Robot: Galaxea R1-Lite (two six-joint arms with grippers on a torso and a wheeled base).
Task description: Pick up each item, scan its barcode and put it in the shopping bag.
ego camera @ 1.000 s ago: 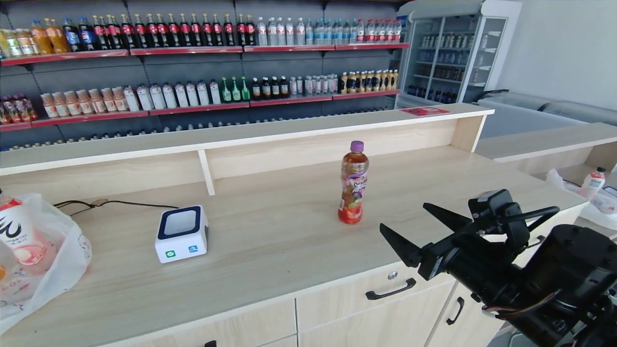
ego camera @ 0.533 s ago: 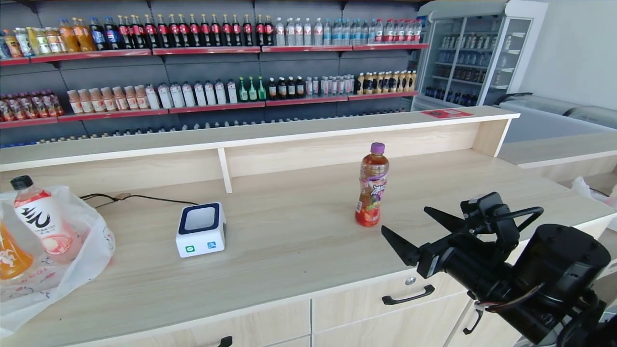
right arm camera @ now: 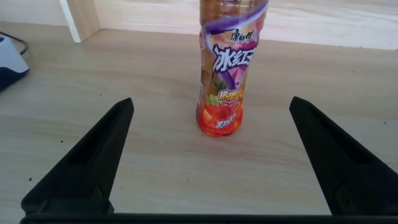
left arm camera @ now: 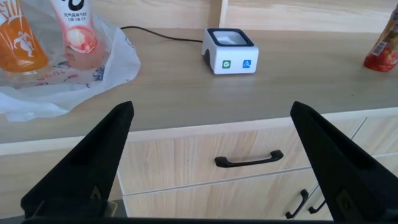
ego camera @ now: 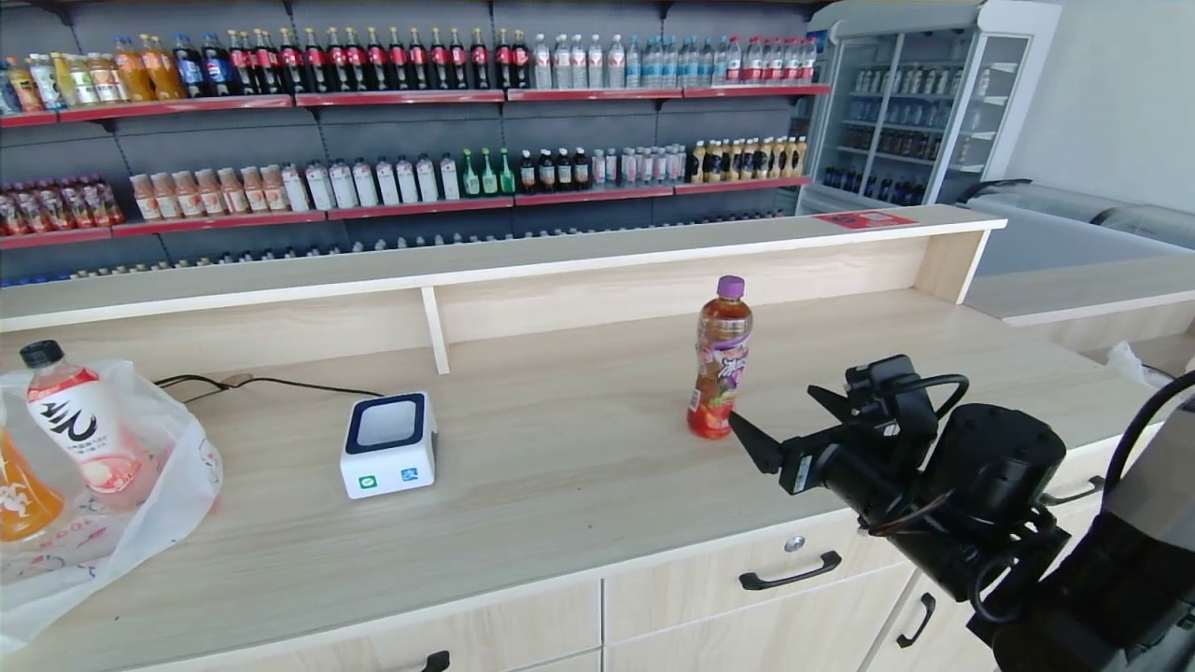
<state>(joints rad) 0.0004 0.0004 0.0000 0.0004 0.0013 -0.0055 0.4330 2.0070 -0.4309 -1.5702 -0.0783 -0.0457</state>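
A drink bottle [ego camera: 720,359] with a purple cap stands upright on the wooden counter [ego camera: 560,467]. My right gripper [ego camera: 777,411] hovers open just to its right, at the height of its base, with nothing held. The right wrist view has the bottle [right arm camera: 229,68] centred ahead of the open right gripper [right arm camera: 211,102], a short gap away. A white scanner [ego camera: 389,444] sits mid-counter. The shopping bag [ego camera: 140,504] lies at the far left with a pink bottle [ego camera: 79,420] and an orange bottle [ego camera: 19,495] in it. My left gripper [left arm camera: 212,107] is open below the counter edge, facing the drawers.
A raised shelf ledge [ego camera: 523,261] with a divider [ego camera: 434,329] backs the counter. A black cable [ego camera: 261,383] runs behind the scanner. Drawers with black handles [ego camera: 790,572] sit under the front edge. Stocked drink shelves and a glass fridge [ego camera: 896,103] stand behind.
The head camera shifted in the first half second, so the whole scene slid right. Since then my right gripper has moved forward and left, closer to the purple-capped bottle.
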